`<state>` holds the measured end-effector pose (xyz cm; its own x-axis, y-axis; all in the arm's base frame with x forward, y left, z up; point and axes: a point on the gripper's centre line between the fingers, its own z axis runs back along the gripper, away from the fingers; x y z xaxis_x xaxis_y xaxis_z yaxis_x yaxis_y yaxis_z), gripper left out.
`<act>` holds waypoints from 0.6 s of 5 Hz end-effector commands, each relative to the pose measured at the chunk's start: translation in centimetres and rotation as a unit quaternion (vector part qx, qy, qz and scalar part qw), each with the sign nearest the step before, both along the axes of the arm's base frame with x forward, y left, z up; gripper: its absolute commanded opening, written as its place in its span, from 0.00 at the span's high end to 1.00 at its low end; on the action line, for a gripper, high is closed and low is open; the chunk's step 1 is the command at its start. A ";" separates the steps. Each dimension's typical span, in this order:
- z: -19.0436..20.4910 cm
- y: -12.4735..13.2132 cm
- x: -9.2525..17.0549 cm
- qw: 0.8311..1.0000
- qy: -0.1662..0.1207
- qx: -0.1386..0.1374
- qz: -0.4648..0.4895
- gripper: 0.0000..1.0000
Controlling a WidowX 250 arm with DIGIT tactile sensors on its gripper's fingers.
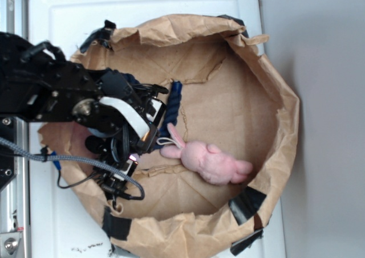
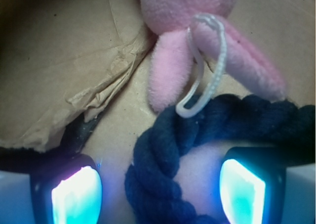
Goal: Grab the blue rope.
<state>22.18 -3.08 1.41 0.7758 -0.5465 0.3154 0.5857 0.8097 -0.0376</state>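
The blue rope (image 2: 163, 174) is a thick twisted navy cord lying on brown paper; in the wrist view it bends between my two glowing fingertips (image 2: 76, 194) with gaps on both sides. My gripper (image 2: 158, 192) is open around it, touching nothing that I can see. In the exterior view a short stretch of the blue rope (image 1: 173, 101) shows beside the black gripper (image 1: 142, 135); the arm hides the remainder. The pink plush toy (image 1: 211, 161) lies just beyond, its white loop (image 2: 202, 75) resting over the rope.
Everything sits inside a crumpled brown paper bag (image 1: 274, 104) with raised, rolled walls and black tape patches (image 1: 246, 204), on a white lid (image 1: 68, 13). Grey braided cable (image 1: 34, 150) runs from the arm at left.
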 end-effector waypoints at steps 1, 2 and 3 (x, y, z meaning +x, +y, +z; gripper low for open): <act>-2.9 -1.5 1.3 0.999 0.036 0.000 -0.019 0.00; -3.1 -1.5 2.1 0.999 0.037 0.003 -0.020 0.00; -2.6 -1.2 2.9 0.999 0.028 0.002 -0.017 1.00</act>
<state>26.10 -3.04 0.69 0.7654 -0.5581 0.3203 0.5962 0.8024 -0.0265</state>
